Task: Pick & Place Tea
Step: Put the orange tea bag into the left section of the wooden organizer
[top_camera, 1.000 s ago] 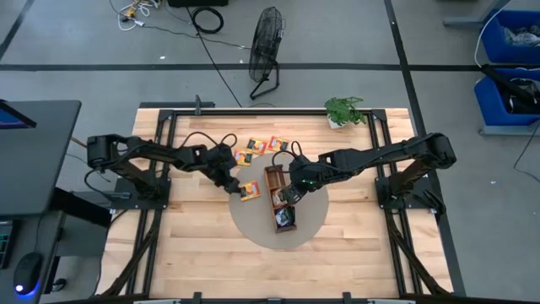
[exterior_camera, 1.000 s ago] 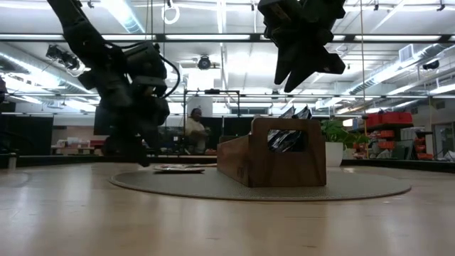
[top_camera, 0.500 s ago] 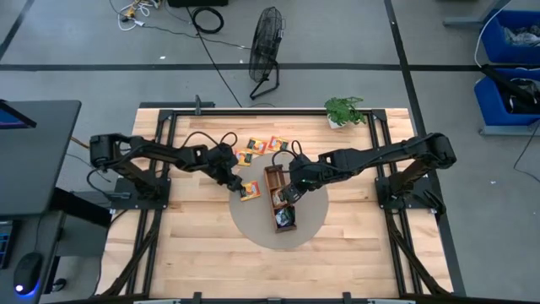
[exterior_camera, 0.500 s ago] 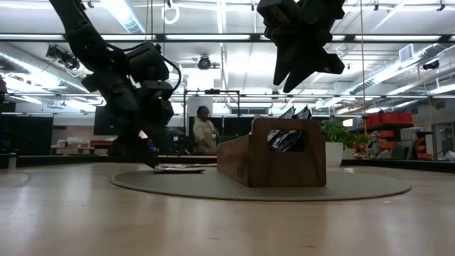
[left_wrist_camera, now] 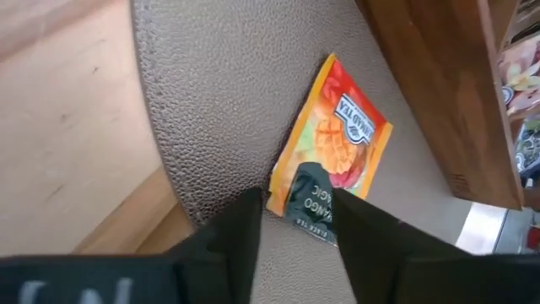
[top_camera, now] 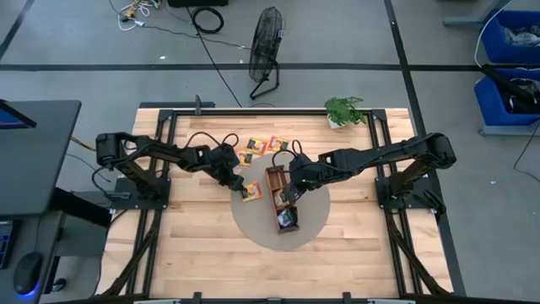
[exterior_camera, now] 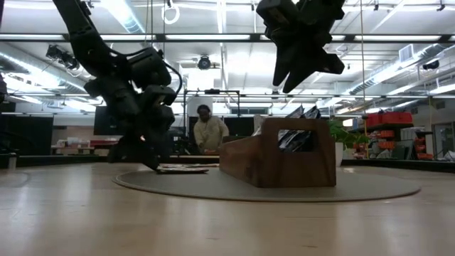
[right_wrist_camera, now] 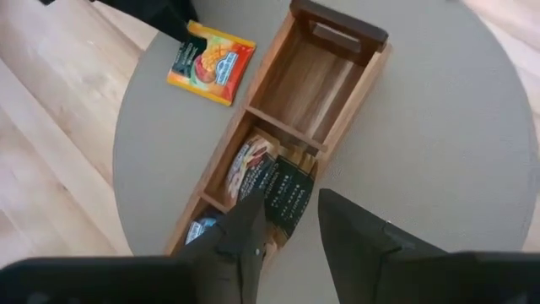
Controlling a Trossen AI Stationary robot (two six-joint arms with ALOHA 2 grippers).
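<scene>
An orange-yellow tea sachet [left_wrist_camera: 333,160] with a dark end lies flat on the round grey mat [top_camera: 305,221], just left of the long wooden tray [top_camera: 274,179]. My left gripper [left_wrist_camera: 295,221] slants down onto it. Its open fingers stand on either side of the sachet's dark end [left_wrist_camera: 308,203]. My right gripper [right_wrist_camera: 291,221] hangs open and empty high above the tray [right_wrist_camera: 316,84]. Dark sachets [right_wrist_camera: 283,190] stand in the tray's middle compartment. Three more orange sachets [top_camera: 257,146] lie on the bare table farther back. My left gripper's fingertips [left_wrist_camera: 249,211] stand close against both sides of the sachet's dark end [left_wrist_camera: 308,203], coming slanting down from the table's left. I cannot tell whether they touch it. The sachet lies flat on the mat.
A potted plant [top_camera: 344,110] stands at the table's far right. In the room behind the table a person [exterior_camera: 208,131] shows in the low view. Bare wood lies on the near half of the table [top_camera: 211,253].
My left gripper's fingertips have dipped down onto the mat at the orange sachet's dark end. In the low view the mat and the tray have shifted a little toward the table's right. My right gripper has kept still.
</scene>
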